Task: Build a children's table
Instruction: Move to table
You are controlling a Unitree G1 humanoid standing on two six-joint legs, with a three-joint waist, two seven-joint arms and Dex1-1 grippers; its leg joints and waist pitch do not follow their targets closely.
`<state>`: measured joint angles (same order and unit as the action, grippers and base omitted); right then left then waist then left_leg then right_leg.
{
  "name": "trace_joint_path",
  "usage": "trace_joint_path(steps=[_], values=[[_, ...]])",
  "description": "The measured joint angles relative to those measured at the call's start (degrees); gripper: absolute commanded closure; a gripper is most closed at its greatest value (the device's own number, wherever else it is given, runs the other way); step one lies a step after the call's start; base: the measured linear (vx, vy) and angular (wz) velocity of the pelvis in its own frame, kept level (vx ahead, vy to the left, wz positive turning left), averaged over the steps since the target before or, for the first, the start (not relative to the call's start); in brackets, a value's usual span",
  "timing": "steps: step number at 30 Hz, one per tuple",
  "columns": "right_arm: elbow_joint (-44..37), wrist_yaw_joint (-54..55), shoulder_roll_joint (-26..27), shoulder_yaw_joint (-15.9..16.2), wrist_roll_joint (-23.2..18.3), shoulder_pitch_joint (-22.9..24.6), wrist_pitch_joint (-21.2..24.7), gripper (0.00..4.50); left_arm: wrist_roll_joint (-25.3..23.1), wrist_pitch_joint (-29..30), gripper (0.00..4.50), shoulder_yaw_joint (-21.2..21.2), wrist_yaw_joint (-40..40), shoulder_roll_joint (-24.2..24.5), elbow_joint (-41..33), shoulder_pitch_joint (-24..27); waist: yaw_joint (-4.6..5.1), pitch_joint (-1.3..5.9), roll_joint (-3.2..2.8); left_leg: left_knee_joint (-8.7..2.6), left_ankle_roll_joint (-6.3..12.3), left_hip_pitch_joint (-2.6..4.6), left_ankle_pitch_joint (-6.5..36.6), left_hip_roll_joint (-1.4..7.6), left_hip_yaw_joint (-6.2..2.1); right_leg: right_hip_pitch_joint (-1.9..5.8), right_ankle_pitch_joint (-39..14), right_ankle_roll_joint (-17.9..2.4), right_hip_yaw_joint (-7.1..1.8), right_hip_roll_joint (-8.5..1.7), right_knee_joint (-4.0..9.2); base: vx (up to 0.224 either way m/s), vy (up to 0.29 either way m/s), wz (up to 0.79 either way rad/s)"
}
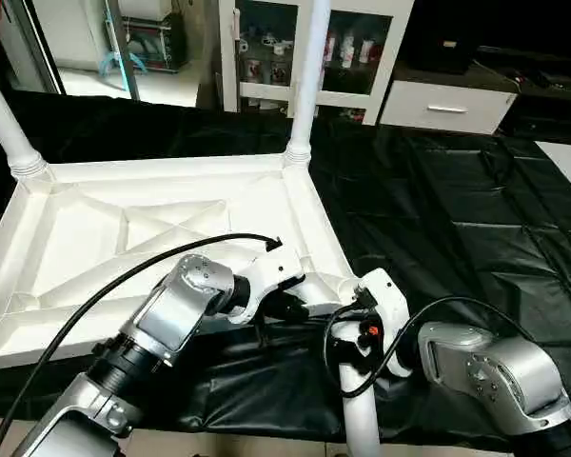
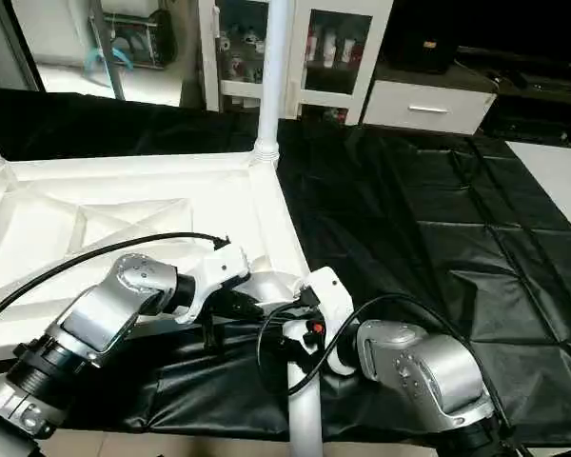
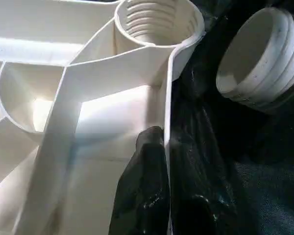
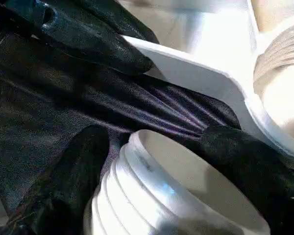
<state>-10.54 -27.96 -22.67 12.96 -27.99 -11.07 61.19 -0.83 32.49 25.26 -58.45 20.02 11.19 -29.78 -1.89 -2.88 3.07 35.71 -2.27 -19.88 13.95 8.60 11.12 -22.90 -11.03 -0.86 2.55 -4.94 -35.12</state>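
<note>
My left jaws (image 1: 290,307) clamp the tabletop (image 1: 124,238) rim beside the empty corner socket (image 3: 157,22); my right jaws (image 4: 152,166) grip a leg (image 1: 362,419) — threaded end near that socket.

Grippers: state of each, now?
Left gripper: shut on the tabletop rim.
Right gripper: fingers around the loose leg at its threaded end.

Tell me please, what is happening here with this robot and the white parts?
The robot is assembling a children's table. The tabletop lies upside down on a black sheet, with two legs already standing in the far corner sockets. The left gripper is pinching the tabletop's near rim beside an empty socket. The right gripper has its fingers around the threaded end of another leg, brought close to that socket but not yet inserted.
</note>
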Motion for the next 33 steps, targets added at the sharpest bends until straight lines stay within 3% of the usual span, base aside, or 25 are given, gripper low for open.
trace_joint_path(steps=[7, 13, 20, 23, 28, 33], values=[[0.52, -0.03, -1.46, -1.66, -0.02, -0.27, 0.71, 1.24, -0.07, -1.01, 4.5, 0.0, 0.58, 0.21, 0.53, -0.32, -0.01, 0.0, 0.01, 0.0, 0.0, -0.07, 0.0, 0.0, 0.01, -0.01, 0.0, 0.01, -0.01, 0.0, 0.12, 0.0, 0.0, 0.0], [4.59, 0.12, -6.29, -8.75, 0.17, -0.97, 2.1, 1.25, -0.06, -2.04, 4.5, -0.35, 0.5, 1.7, 0.8, -0.32, -0.1, 0.01, 0.12, 0.0, 0.02, -0.08, 0.01, 0.0, 0.02, -0.01, 0.15, -0.25, 0.0, 0.0, 0.13, 0.0, 0.0, 0.0], [8.04, 0.78, -7.34, -12.74, 0.39, -2.8, 2.18, 1.25, -0.04, -2.57, 4.5, -0.46, 0.17, 1.86, 0.88, -0.32, -0.13, -0.01, 0.1, -0.13, 0.01, -0.09, 0.0, 0.03, 0.02, -0.04, 0.17, -0.25, 0.06, 0.0, 0.07, 0.0, 0.0, 0.0], [13.82, 1.96, -6.68, -16.25, 0.45, -6.61, 1.26, 1.25, -0.02, -3.13, 4.5, -0.43, 0.04, 1.8, 1.04, -0.42, -0.07, -0.03, 0.07, -0.13, 0.02, -0.09, -0.02, 0.03, 0.07, -0.11, 0.18, -0.26, 0.04, 0.0, 0.09, 0.0, 0.0, 0.0], [20.98, 4.24, -7.08, -24.85, -0.71, -12.54, -0.69, 1.31, -0.05, -4.33, 4.5, -0.05, -0.4, 1.8, 1.11, -0.55, -0.31, -0.12, -0.07, -0.14, 0.04, -0.08, -0.04, 0.03, 0.09, -0.21, 0.23, -0.29, 0.03, -0.01, -0.04, 0.0, 0.0, 0.0], [25.54, 1.72, -10.9, -26.83, -1.09, -15.37, -1.7, 1.35, -0.03, -4.55, 4.5, -0.04, -0.82, 1.59, 1.39, -0.77, -0.68, -0.17, -0.18, -0.2, 0.36, -0.09, -0.24, 0.13, 0.12, -0.23, 0.2, -0.26, 0.13, 0.01, -0.07, 0.0, 0.0, 0.0]])
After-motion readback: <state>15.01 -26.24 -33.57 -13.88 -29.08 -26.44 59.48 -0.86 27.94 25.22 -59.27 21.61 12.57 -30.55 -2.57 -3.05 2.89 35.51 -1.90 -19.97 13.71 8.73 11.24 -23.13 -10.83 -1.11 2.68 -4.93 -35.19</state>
